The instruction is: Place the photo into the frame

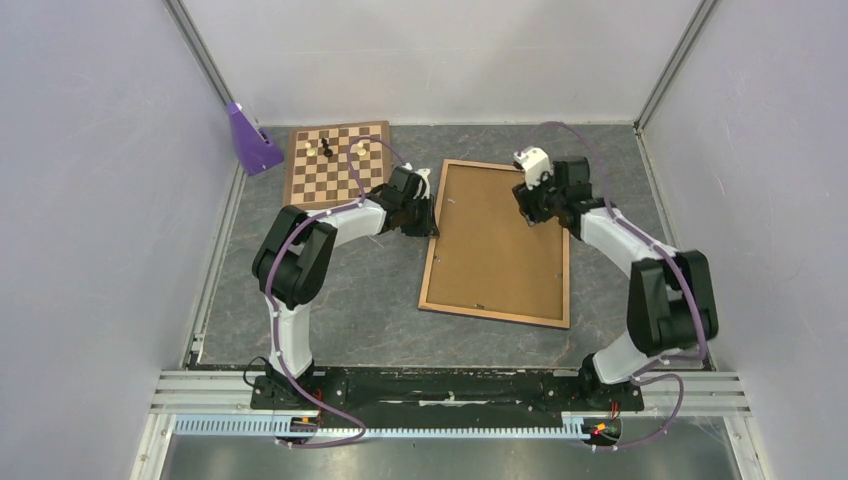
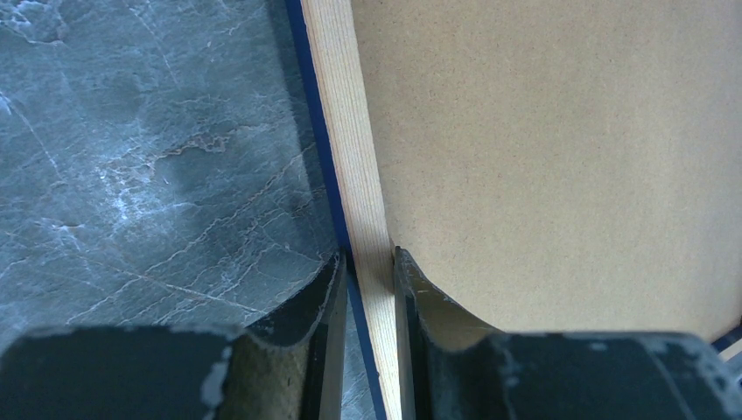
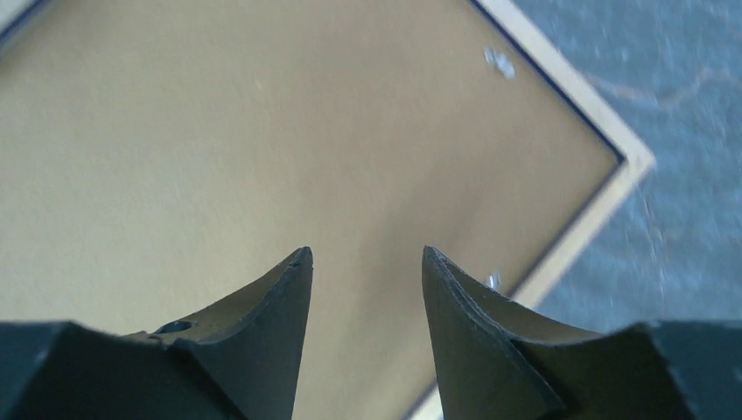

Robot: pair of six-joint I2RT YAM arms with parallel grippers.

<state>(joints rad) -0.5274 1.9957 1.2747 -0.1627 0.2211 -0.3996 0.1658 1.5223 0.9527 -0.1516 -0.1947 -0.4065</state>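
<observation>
Left wrist view | left gripper clamped on frame left rail, frame back-up on counter | right gripper apart over backing board, empty | photo unseen | risk: thin-rail pinch slips if lifted, frame drops

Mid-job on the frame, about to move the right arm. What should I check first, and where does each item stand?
1. Left hand grips the frame by its left rail: ok, rail sits between its fingers.
2. Right hand open and empty: ok, jaws apart over the backing board.
3. Frame back up on the table: ok.
4. Photo inside the frame: cannot tell, no photo shows.
5. Frame clips shut: cannot tell, too small.
</observation>
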